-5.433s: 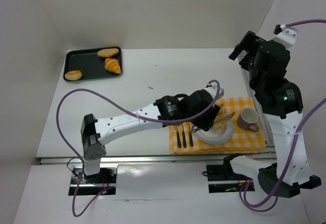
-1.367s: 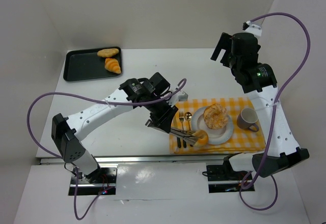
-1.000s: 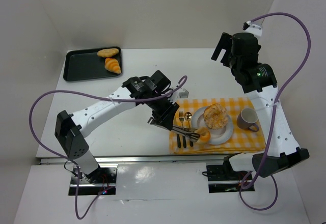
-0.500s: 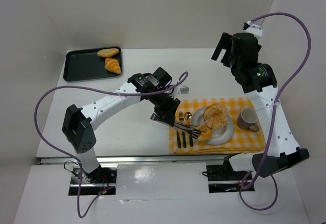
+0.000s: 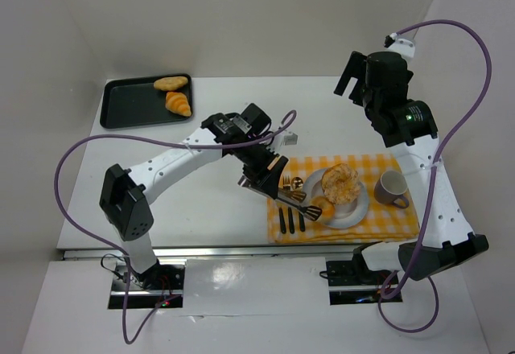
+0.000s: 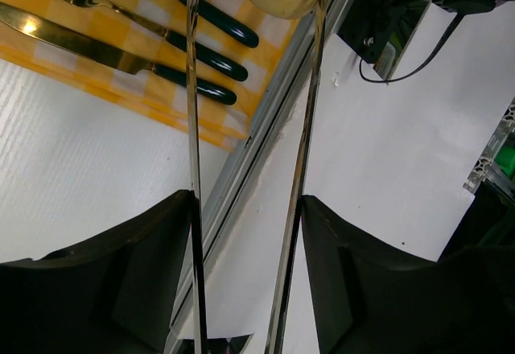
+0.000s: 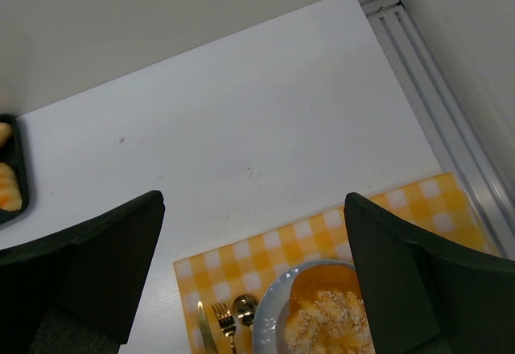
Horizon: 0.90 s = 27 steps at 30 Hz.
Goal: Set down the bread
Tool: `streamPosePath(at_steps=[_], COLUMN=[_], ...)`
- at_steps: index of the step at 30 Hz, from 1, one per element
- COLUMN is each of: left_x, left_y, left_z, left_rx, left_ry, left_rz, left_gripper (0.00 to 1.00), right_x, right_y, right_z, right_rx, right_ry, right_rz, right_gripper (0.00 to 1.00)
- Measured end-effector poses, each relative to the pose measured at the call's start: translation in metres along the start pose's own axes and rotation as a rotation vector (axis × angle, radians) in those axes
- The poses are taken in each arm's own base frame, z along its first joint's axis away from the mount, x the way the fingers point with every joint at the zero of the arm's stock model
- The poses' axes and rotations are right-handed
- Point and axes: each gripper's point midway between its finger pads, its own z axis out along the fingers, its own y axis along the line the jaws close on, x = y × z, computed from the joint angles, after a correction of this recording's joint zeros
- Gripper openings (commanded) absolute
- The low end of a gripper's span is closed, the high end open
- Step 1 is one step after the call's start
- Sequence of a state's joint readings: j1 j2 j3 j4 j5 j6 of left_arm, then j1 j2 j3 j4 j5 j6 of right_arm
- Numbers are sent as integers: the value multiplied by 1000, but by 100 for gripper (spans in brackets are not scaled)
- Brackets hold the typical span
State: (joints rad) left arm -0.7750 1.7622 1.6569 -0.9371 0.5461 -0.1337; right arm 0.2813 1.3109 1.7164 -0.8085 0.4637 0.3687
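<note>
The left claw (image 6: 248, 201) has eased wider while gripping the tongs (image 6: 193, 113), whose arms have sprung apart around the bread roll (image 5: 320, 207) lying on the plate (image 5: 348, 216), so release looks done

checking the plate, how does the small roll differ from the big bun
The small roll is smooth and golden; the big bun has a pale crumbly top. The roll is smaller than the bun. The roll lies at the plate edge by the tongs; the bun sits behind it. Both are on the plate.
</note>
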Motion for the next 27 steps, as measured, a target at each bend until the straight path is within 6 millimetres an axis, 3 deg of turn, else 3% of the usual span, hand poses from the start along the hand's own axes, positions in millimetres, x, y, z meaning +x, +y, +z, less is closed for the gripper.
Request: streamPosePath(at_steps=[11, 21, 27], left_x=[-5, -16, -18], left_y=[12, 34, 32], left_z=[-9, -46, -48], left_rx=[-54, -123, -122], left_ry=[-17, -113, -123], left_rz=[-14, -55, -51], left_gripper=[70, 68, 68], right_x=[0, 0, 0], right_y=[0, 0, -1], right_z=[0, 0, 0], right_rx=[3, 3, 3], right_ry=[-1, -1, -2], right_rz=[0, 0, 0], right_gripper=[100, 100, 100])
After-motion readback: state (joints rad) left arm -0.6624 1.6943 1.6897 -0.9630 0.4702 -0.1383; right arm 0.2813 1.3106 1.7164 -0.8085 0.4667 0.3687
